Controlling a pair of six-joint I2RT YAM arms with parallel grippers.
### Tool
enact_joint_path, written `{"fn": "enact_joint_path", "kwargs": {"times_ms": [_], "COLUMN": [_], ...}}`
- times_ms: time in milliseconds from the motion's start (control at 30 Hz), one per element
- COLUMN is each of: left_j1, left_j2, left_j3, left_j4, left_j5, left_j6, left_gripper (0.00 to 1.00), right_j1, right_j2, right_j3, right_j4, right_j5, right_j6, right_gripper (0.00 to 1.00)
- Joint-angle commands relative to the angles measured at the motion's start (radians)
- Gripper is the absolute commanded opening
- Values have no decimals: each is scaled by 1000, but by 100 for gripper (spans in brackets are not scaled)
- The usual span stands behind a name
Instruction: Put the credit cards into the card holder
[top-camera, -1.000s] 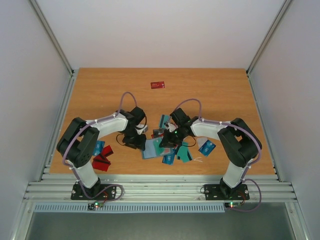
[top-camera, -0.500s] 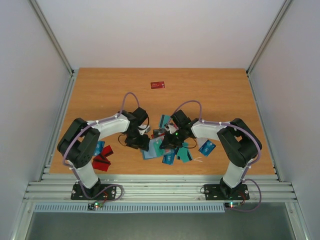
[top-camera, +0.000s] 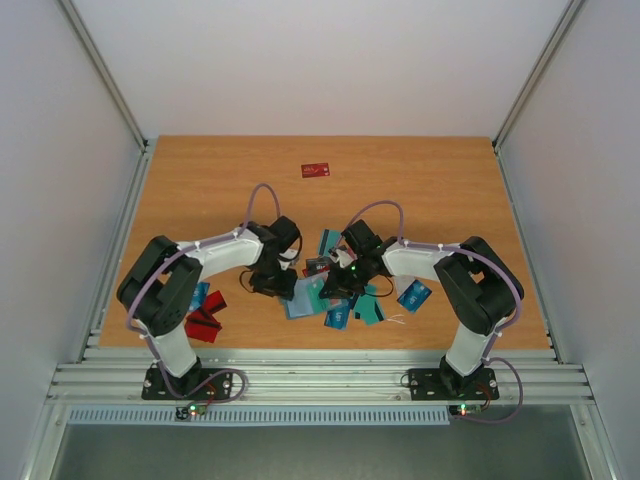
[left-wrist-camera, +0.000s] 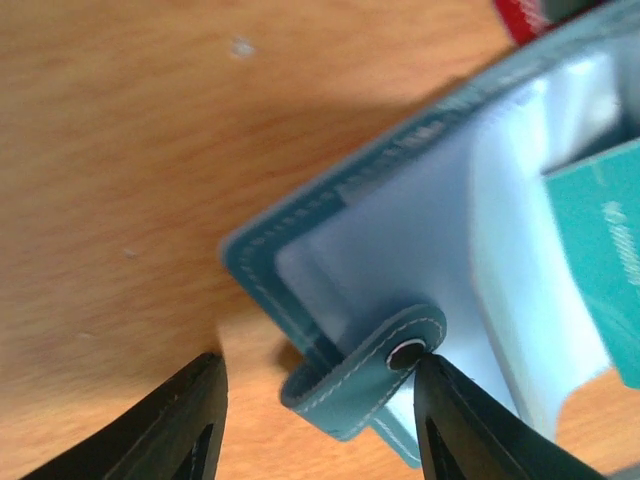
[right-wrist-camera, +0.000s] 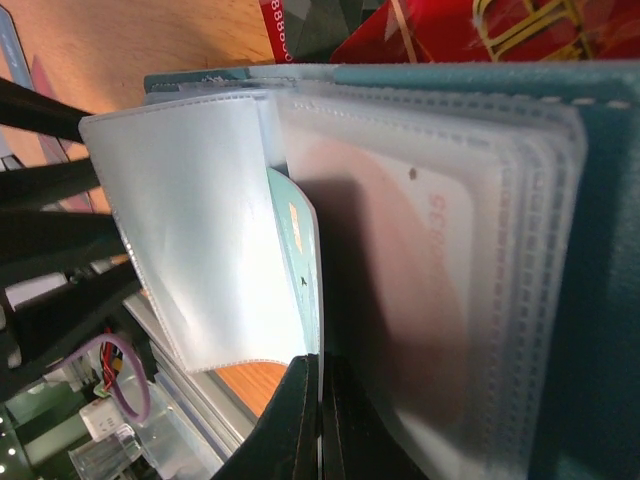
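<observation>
Teal holder (top-camera: 303, 296) lies open mid-tabletop (top-camera: 200, 190), its clear pockets (right-wrist-camera: 200, 230) fanned. Loose cards (top-camera: 372, 308) crowd its right side, and red cards (top-camera: 205, 318) lie well left. Left tool (left-wrist-camera: 315, 395), jaws apart, straddles the snap tab (left-wrist-camera: 375, 375). Right tool (right-wrist-camera: 320, 400) pinches a teal card (right-wrist-camera: 297, 250) between pockets.

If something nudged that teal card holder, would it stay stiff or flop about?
Probably floppy: the card holder lies splayed open, and its clear sleeves fan apart and bend. Likely light, being thin plastic. Its snap tab curls up, so it may snag.
</observation>
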Motion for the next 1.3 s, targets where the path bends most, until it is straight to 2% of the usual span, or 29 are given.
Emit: {"fn": "enact_joint_path", "kwargs": {"times_ms": [0, 200, 400, 467, 567, 667, 967, 1267], "left_j1": [39, 126, 155, 155, 151, 140, 36, 21], "left_j2": [29, -67, -199, -263, -366, -428, -309, -251], "left_j3": [-47, -79, -97, -96, -110, -140, -199, -200], "left_j4": [-16, -39, -49, -41, 16, 69, 137, 166], "left_j5": [-229, -301, -288, -252, -122, -24, 72, 115], "left_j6": [-34, -83, -127, -136, -110, -95, -94, -69], "left_gripper": [53, 49, 46, 46, 46, 50, 51, 53], "right_j1": [5, 6, 6, 6, 6, 6, 6, 5], "right_j2": [31, 29, 17, 11, 7, 6, -35, -20], "right_j3": [-11, -18, -20, -17, -9, 3, -2, -36], "right_j4": [-53, -47, -56, -58, -64, -73, -76, -11], "right_j5": [43, 45, 49, 48, 48, 53, 76, 54], "right_j6": [-16, -11, -12, -12, -14, -14, -11, 7], "right_gripper": [1, 1, 1, 1, 1, 1, 1, 1]}}
